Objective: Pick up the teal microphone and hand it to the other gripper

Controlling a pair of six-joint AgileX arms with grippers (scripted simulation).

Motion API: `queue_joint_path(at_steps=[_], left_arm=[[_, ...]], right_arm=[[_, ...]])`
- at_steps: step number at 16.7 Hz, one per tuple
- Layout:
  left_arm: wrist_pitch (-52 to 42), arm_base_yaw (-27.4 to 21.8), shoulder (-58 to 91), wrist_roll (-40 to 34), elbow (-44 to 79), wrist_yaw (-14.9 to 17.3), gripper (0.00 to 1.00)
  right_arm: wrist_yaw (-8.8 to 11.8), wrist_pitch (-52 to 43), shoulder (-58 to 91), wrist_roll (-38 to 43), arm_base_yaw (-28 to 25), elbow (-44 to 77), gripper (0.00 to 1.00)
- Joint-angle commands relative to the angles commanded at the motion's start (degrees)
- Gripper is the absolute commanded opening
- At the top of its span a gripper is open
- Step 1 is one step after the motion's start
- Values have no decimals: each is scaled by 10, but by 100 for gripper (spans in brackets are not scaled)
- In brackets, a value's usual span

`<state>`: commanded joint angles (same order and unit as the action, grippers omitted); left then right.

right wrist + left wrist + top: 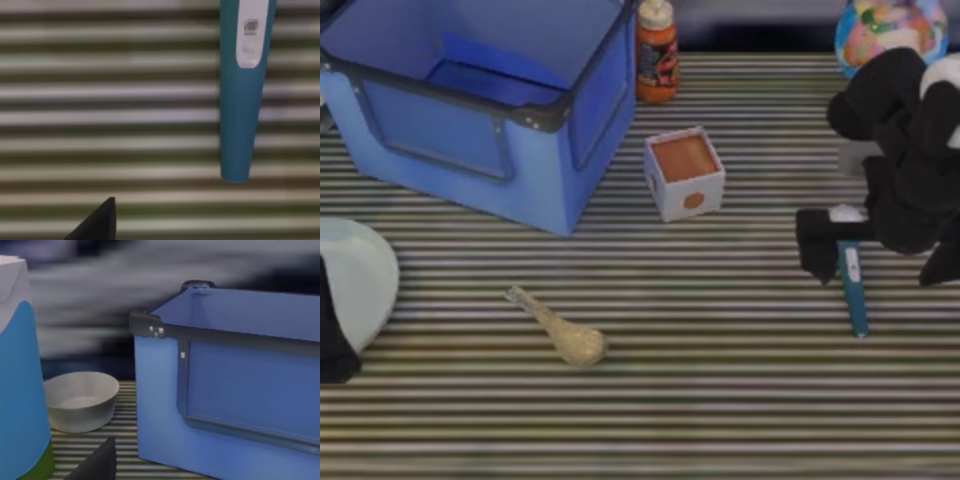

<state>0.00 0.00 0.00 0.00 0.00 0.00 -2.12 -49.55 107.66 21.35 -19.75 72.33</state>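
Striped in dark and pale bands, the table (720, 400) carries a big blue crate (480, 110) at the top view's upper left, a small white box (684, 175) near the middle, an orange bottle (657, 50) behind it and a tan stick (560, 330) lower down. Our teal microphone (853, 285) lies flat at the right side, its white head tucked under our right gripper (880, 250) and its slim handle pointing toward the near edge.

That right gripper hangs right over the head end with a black finger on either side, so we read its fingers as spread and not yet closed on anything. In the right wrist view the handle (242, 100) rests on the stripes with one fingertip (97, 220) well off to its side.

We judge it a light, stiff little toy with a smooth tapered handle that could slide out toward the thin end. Taking it near the head, by the white switch patch (250, 37), should leave the tail free for our left gripper (335, 340), parked at the left edge; whether that one is open we cannot tell.
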Motion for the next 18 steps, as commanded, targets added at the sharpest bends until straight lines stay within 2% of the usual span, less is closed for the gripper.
queue_joint_path(at_steps=[5, 13, 18], left_arm=[[0, 0, 0, 0, 0, 0, 100], [0, 0, 0, 0, 0, 0, 100], [0, 0, 0, 0, 0, 0, 100]], right_arm=[[0, 10, 5, -1, 3, -5, 100], [0, 187, 120, -3, 5, -64, 100], [-1, 200, 131, -3, 5, -69, 100]])
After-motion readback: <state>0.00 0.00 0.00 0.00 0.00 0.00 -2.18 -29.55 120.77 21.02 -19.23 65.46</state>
